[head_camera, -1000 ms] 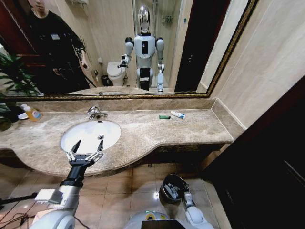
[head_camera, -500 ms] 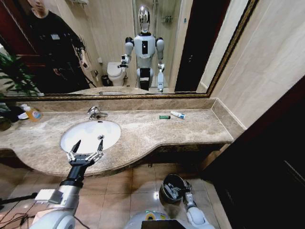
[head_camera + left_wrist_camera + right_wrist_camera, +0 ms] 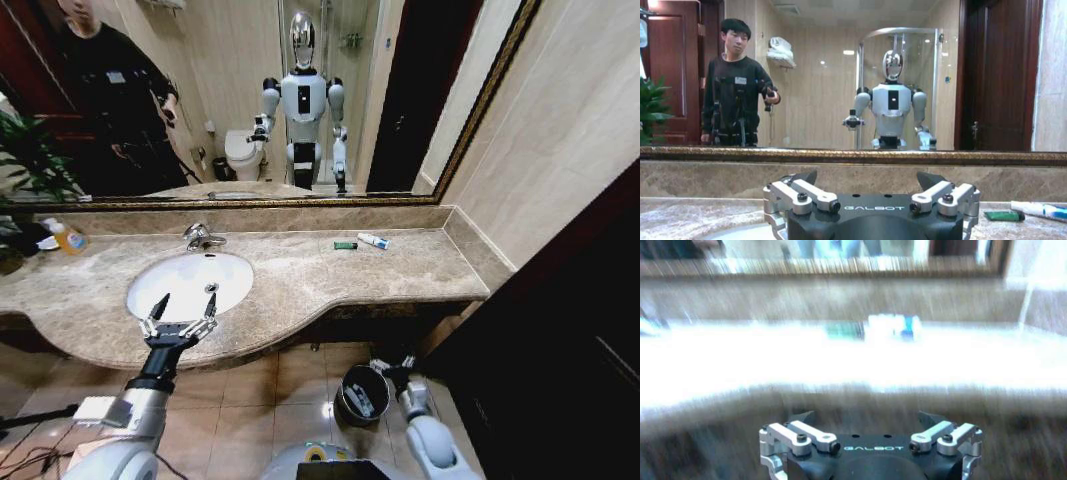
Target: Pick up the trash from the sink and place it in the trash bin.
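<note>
1. Over the front edge of the worktop [image 3: 300,280], by the near rim of the sink [image 3: 190,283], the head view has the left pincer [image 3: 183,309] hovering with its fingers spread wide. Below the worktop's front edge, the right pincer [image 3: 392,366] sits just beside the trash bin [image 3: 361,393] on the floor, spread wide; pale litter lies inside the bin. A tiny green piece [image 3: 345,245] and a small white tube [image 3: 373,240] lie near the worktop's back edge.
2. Left wrist view: the left pincer [image 3: 867,178] is wide; the green piece [image 3: 1004,215] and tube [image 3: 1039,209] lie ahead.
3. Right wrist view: the right pincer [image 3: 867,418] is wide, and the blurred worktop [image 3: 840,355] lies ahead.

Warm indoor light; the right wrist view is motion-blurred, its countertop [image 3: 840,355] washed out by glare.
</note>
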